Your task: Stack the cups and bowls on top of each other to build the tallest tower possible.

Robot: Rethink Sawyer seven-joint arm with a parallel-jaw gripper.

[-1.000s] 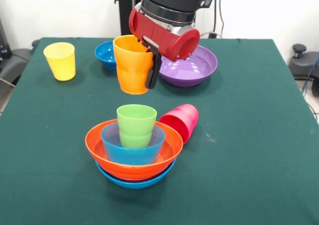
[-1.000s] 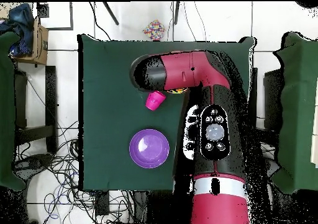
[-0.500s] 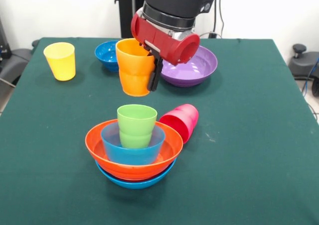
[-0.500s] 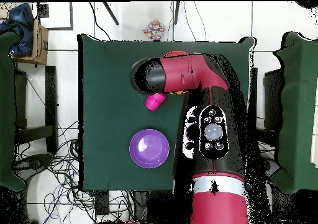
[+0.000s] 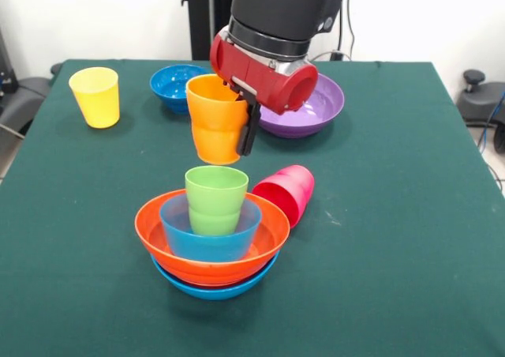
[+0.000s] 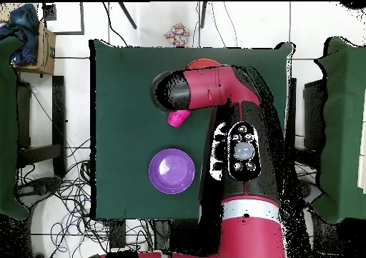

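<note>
While the tower is only partly built, it stands at the near centre of the green table: a wide light-blue bowl at the base, a large orange bowl nested in it, a smaller light-blue bowl inside that, and a light green cup upright at the top. Directly above it, not touching, hangs an orange cup, mouth up, clamped at its right wall by the gripper. Judged from this, four pieces are placed and the fifth is about to go on. Left to stack: a magenta-pink cup lying on its side just right of the tower, a yellow cup far left, a dark-blue bowl and a purple bowl at the far side. In the overhead view the arm covers the tower.
</note>
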